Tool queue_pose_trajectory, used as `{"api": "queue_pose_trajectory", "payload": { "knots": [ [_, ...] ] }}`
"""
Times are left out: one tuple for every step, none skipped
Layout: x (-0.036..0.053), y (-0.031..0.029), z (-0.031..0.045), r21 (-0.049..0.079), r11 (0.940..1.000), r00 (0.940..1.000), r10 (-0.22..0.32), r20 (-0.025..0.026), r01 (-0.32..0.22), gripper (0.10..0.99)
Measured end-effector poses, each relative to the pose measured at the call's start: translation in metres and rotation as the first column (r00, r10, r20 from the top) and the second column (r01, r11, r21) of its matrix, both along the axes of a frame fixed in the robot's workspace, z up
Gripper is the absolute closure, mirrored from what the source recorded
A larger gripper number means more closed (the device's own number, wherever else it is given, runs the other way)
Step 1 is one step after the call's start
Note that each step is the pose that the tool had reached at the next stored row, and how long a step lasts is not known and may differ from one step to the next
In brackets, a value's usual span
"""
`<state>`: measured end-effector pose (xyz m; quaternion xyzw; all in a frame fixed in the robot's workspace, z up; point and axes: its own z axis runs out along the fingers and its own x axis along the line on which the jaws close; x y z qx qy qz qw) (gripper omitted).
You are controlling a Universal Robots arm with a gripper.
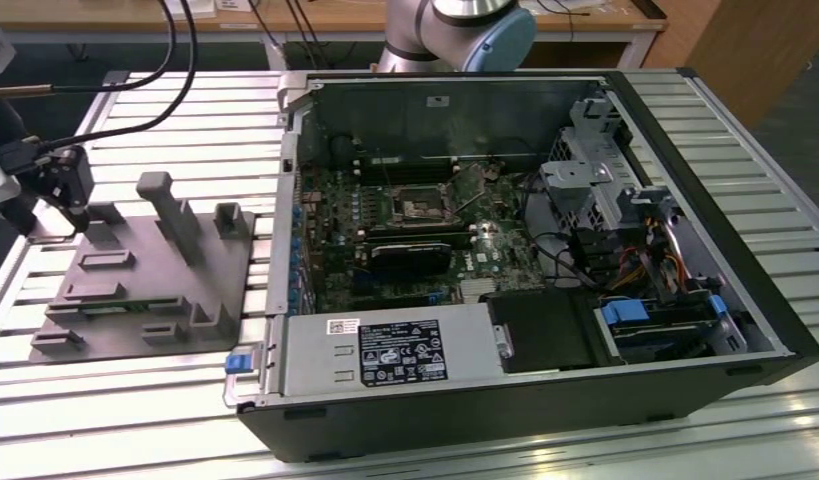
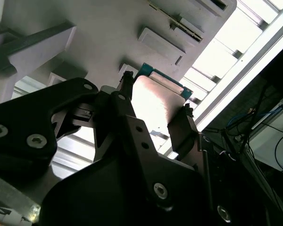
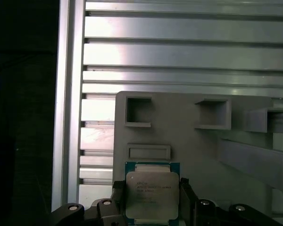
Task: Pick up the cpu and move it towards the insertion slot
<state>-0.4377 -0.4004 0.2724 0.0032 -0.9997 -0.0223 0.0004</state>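
Note:
In the first wrist view the cpu (image 3: 151,195), a silvery square chip with a green rim, lies between the two black fingers of my gripper (image 3: 151,186), which press against its opposite edges. The second wrist view shows the same hold on the cpu (image 2: 156,104) from my gripper (image 2: 155,96). The chip is lifted off the grey fixture plate (image 3: 203,150). In the exterior view my gripper (image 1: 76,222) hangs low over the plate's far corner at that view's left. The insertion slot (image 1: 419,207), silver-framed with a dark centre, sits on the motherboard inside the open computer case.
The grey fixture plate (image 1: 142,290) carries upright blocks and posts beside my gripper. The open computer case (image 1: 749,330) fills the exterior view's right, with a black card (image 1: 409,258) near the slot and a power supply (image 1: 382,352). Cables (image 1: 176,70) trail to my wrist. A slatted aluminium table (image 1: 116,420) lies underneath.

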Motion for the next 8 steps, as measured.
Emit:
{"api": "queue_pose_trajectory", "payload": {
  "knots": [
    [0.0,0.0,0.0007,0.0,1.0,1.0,0.0,0.0001,0.0,0.541],
    [0.0,0.0,0.0014,0.0,1.0,1.0,0.0,0.0001,0.0,0.541],
    [0.0,0.0001,0.0021,0.0,1.0,1.0,0.0,0.0,0.0,0.541],
    [0.0,0.0001,0.0029,0.0,1.0,1.0,0.0,0.0,0.0,0.541],
    [0.0,0.0001,0.0038,0.0,1.0,1.0,0.0,-0.0001,0.0,0.541],
    [0.0,0.0001,0.0046,0.0,1.0,1.0,-0.001,0.0,0.001,0.541],
    [0.0,0.0001,0.0054,0.0,1.0,1.0,-0.001,0.0,0.001,0.541],
    [0.0,0.0001,0.0061,0.0,1.0,1.0,-0.001,0.0001,0.001,0.541]
  ]
}}
